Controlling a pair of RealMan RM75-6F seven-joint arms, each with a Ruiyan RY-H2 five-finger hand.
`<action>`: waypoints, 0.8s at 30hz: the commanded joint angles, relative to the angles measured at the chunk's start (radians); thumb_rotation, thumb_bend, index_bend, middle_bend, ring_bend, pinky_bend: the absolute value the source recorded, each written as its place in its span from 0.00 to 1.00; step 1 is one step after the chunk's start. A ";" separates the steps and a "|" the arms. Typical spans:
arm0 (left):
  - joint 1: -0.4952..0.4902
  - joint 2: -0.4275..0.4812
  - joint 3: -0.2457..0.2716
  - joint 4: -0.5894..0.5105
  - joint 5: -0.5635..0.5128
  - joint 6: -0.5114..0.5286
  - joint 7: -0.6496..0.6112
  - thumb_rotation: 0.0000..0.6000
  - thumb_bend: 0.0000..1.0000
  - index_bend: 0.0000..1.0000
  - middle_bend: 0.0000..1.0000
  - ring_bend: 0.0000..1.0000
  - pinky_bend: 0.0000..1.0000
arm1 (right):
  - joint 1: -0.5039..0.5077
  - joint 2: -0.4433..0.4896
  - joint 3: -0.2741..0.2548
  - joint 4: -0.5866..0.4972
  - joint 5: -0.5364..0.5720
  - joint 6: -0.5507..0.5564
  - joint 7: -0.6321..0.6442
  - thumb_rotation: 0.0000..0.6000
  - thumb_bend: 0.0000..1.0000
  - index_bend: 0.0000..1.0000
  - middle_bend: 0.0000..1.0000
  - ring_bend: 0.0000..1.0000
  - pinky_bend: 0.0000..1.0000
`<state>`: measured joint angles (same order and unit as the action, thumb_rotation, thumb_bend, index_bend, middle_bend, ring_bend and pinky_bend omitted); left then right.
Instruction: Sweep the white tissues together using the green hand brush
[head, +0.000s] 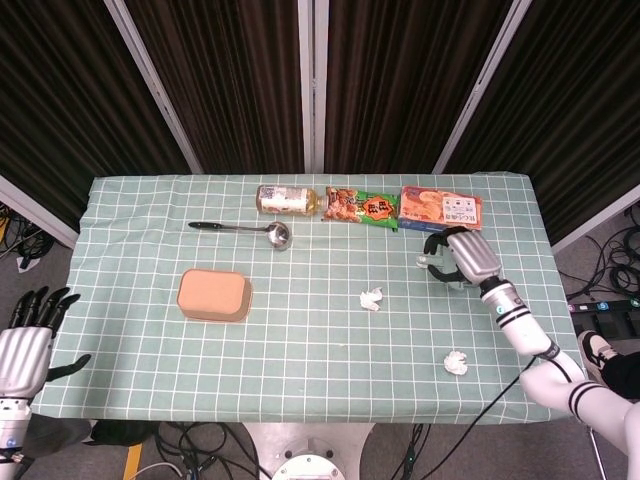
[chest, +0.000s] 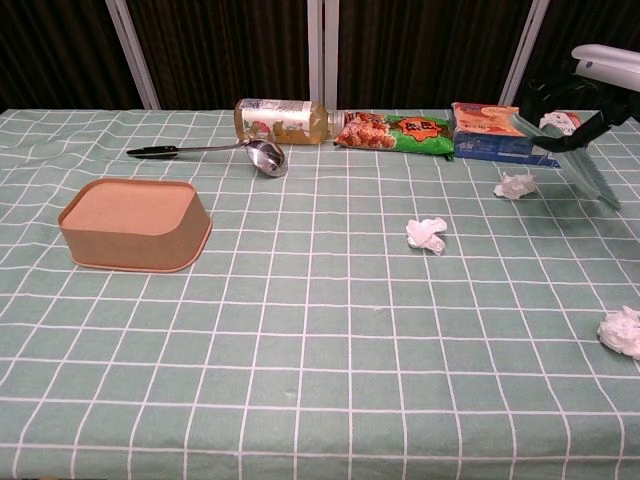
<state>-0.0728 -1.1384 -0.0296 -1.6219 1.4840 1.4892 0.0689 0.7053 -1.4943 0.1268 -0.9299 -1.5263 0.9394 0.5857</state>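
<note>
1. Tan rectangular box (head: 214, 294), upside down, left-centre of the checked green tablecloth (head: 300, 350).
2. Metal ladle (head: 243, 230) w/ black handle, lying flat behind the box, bowl end pointing right.
3. Plastic bottle (head: 287, 199), yellowish liquid, on its side at the far edge, cap to the right.
4. Green/orange snack bag (head: 361, 208) just right of the bottle, flat.
5. Orange/blue carton (head: 440, 209) right of the bag, flat; the three form a row.
6. Dark curtains (head: 240, 80) w/ metal poles behind the table.
</note>
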 joint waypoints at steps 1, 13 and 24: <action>0.002 0.010 0.000 -0.017 -0.005 0.000 0.017 1.00 0.10 0.15 0.10 0.00 0.02 | 0.099 -0.089 -0.047 0.212 -0.099 -0.026 0.272 1.00 0.29 0.74 0.64 0.33 0.28; 0.009 0.035 0.000 -0.089 -0.023 0.000 0.078 1.00 0.10 0.15 0.10 0.00 0.02 | 0.192 -0.255 -0.146 0.521 -0.163 -0.075 0.578 1.00 0.33 0.78 0.65 0.34 0.28; 0.018 0.062 0.002 -0.135 -0.012 0.018 0.104 1.00 0.10 0.15 0.10 0.00 0.02 | 0.209 -0.286 -0.227 0.502 -0.224 0.068 0.918 1.00 0.33 0.83 0.67 0.35 0.28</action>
<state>-0.0557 -1.0773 -0.0281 -1.7564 1.4715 1.5072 0.1724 0.9067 -1.7716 -0.0746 -0.4132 -1.7284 0.9565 1.4387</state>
